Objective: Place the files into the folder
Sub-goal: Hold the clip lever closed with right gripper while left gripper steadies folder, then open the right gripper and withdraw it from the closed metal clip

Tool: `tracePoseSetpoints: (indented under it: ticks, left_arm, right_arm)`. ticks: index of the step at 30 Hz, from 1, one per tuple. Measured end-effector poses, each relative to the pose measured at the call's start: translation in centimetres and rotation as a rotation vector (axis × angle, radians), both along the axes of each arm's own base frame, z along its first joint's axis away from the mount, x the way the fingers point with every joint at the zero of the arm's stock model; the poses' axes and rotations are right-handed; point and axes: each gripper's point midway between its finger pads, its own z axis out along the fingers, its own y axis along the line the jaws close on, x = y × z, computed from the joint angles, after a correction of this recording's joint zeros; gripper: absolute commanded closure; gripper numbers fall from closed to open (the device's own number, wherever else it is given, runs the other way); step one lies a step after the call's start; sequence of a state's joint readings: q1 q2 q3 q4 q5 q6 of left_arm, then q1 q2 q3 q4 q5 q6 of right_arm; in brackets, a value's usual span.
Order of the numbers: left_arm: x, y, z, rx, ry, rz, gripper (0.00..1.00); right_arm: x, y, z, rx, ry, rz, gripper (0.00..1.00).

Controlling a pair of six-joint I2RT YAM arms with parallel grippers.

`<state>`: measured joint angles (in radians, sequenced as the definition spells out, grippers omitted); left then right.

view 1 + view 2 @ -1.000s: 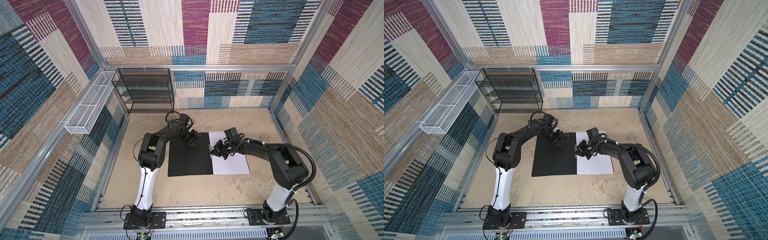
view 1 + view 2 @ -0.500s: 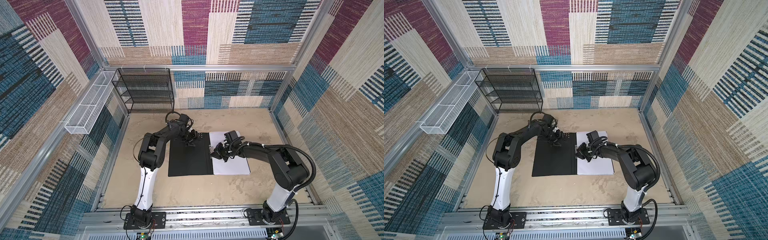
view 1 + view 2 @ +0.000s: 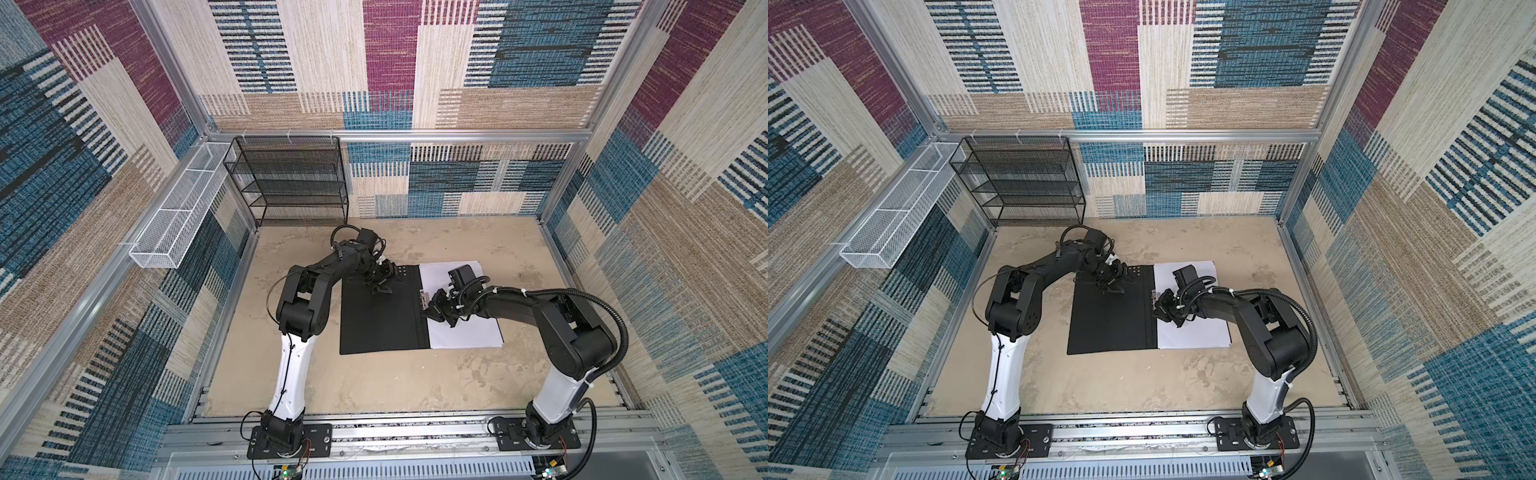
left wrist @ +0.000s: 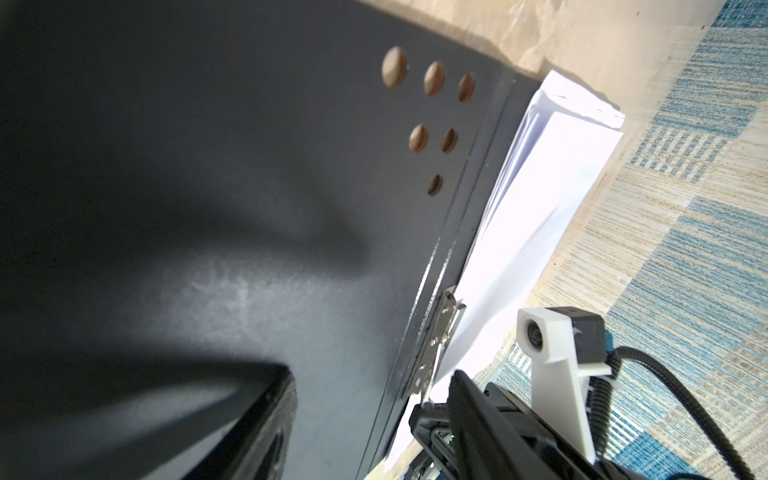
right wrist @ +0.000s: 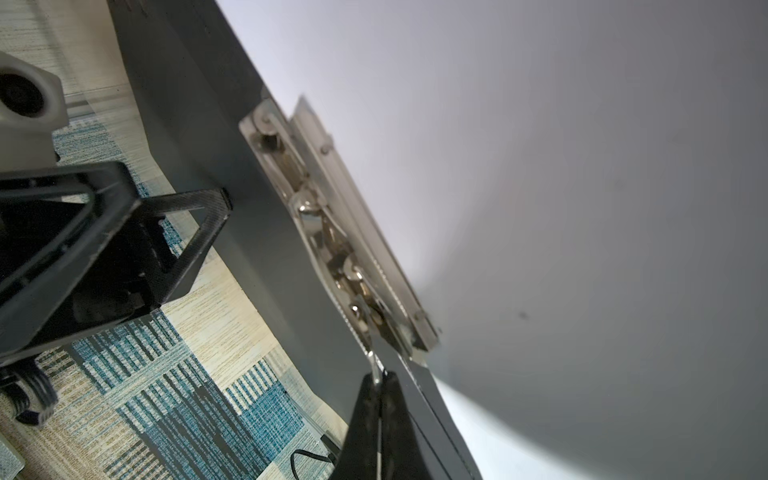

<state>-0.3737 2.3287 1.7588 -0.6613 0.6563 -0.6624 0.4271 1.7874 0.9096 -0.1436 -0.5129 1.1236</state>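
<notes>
The folder [image 3: 382, 322] [image 3: 1113, 326] lies open on the table, black inside up. On its right half lies the white stack of files [image 3: 469, 332] [image 3: 1196, 332] [image 4: 540, 187] [image 5: 582, 166]. A metal clip [image 5: 332, 232] [image 4: 440, 332] sits along the spine at the files' edge. My right gripper [image 5: 379, 384] [image 3: 430, 308] is shut on the clip's thin lever [image 5: 372, 363]. My left gripper [image 4: 365, 436] [image 3: 380, 286] stands open, tips down on the black left half near the far edge, with nothing between its fingers [image 4: 257, 424].
A black wire-mesh rack [image 3: 291, 183] stands at the back left wall. A white mesh tray [image 3: 174, 224] hangs on the left wall. Sandy table surface [image 3: 374, 395] lies in front of the folder.
My right gripper has shifted slightly toward the table's front along the folder's spine, still shut on the lever. The left arm has not moved.
</notes>
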Motion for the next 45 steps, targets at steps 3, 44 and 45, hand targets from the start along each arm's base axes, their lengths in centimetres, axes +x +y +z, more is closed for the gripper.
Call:
tracePoseSetpoints:
  ticks: [3,44,45]
  left_arm:
    - [0.0,0.0,0.0,-0.005,0.001,-0.001,0.36]
    - [0.5,0.3,0.0,-0.022,0.005,0.023,0.36]
    - [0.5,0.3,0.0,-0.018,0.003,0.024,0.36]
  right_arm:
    - [-0.1,-0.2,-0.4,-0.01,0.005,-0.004,1.0]
    - [1.5,-1.1,-1.5,-0.024,-0.031,-0.006,1.0]
    - [1.5,-1.1,-1.5,-0.03,-0.033,0.002,1.0]
